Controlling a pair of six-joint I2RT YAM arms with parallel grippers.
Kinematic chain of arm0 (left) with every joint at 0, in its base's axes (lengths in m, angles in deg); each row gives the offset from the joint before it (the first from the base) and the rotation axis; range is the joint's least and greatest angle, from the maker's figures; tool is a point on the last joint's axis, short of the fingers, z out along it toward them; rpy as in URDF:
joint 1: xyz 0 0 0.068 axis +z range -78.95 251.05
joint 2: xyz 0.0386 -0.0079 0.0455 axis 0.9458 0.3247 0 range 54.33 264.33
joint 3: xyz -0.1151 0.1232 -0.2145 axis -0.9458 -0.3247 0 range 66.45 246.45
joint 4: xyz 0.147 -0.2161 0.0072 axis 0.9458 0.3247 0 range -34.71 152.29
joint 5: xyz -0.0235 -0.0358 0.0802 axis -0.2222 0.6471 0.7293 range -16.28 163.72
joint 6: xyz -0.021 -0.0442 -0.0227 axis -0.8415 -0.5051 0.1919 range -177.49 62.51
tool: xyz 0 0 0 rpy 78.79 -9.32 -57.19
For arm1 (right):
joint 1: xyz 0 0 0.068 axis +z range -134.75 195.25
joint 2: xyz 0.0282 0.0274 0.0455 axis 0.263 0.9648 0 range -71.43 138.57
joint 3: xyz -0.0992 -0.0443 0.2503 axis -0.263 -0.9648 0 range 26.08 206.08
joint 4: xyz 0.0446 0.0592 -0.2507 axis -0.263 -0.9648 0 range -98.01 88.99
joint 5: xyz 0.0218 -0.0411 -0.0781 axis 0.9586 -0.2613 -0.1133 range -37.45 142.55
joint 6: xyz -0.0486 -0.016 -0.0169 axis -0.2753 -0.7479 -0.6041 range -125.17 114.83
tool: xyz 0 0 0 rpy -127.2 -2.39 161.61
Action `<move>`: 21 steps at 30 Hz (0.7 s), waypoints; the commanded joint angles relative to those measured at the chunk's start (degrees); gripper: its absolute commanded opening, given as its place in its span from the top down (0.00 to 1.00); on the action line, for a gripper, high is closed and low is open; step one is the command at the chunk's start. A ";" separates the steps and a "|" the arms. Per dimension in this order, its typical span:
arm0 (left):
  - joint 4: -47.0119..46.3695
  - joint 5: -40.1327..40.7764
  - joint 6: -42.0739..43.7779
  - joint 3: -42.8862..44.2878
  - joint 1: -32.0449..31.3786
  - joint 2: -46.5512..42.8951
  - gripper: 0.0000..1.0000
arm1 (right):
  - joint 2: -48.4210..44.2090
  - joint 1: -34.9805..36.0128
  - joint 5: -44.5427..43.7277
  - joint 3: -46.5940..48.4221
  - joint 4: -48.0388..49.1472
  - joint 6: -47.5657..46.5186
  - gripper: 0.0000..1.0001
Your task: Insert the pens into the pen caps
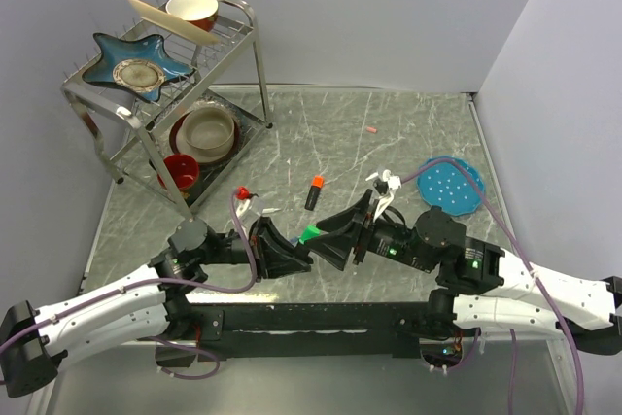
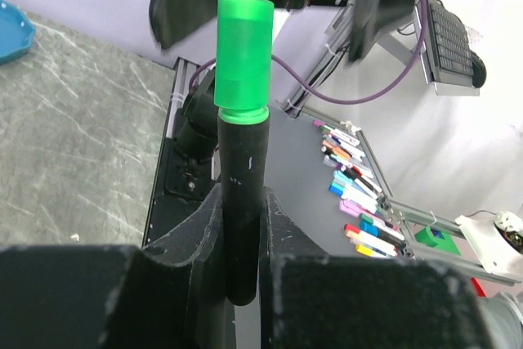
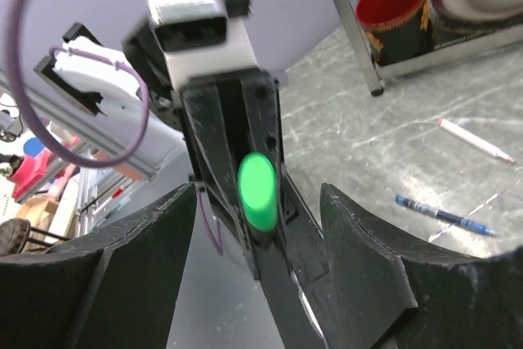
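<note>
Close to the arms' bases, the left gripper (image 2: 243, 234) was clamped on a black marker (image 2: 243, 202), whose tip carried a green cap (image 2: 243, 51). Facing it, the right gripper (image 3: 261, 226) stood with its fingers apart, one on either side of that cap and clear of it. Farther out on the table (image 1: 389, 123) lay a second black marker (image 1: 314, 191), orange at one end. A blue ballpoint (image 3: 441, 215) and a white-pink pen (image 3: 476, 139) lay near the dish rack (image 1: 258, 55). A pink cap (image 1: 370, 130) lay farthest back.
</note>
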 commanded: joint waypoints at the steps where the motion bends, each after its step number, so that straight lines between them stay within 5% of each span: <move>1: -3.11 -1.76 -0.71 -0.30 0.05 -0.69 0.99 | 1.19 0.13 -1.96 4.70 0.07 -2.45 0.31; 9: -3.46 -2.20 -0.54 -0.30 0.05 -1.13 0.99 | 3.48 0.13 -1.79 5.85 -0.02 -2.54 0.36; 14: -4.69 -2.29 -1.06 -0.30 0.05 -0.34 0.99 | 3.75 0.13 0.40 3.57 1.30 -1.66 0.62; 18: -1.98 -0.63 0.42 1.45 0.14 1.15 0.99 | 3.83 0.22 3.48 0.32 3.14 -0.34 0.99; 21: -0.22 2.53 1.57 2.77 0.05 1.59 0.99 | 3.48 0.22 6.56 -2.93 4.63 0.89 1.00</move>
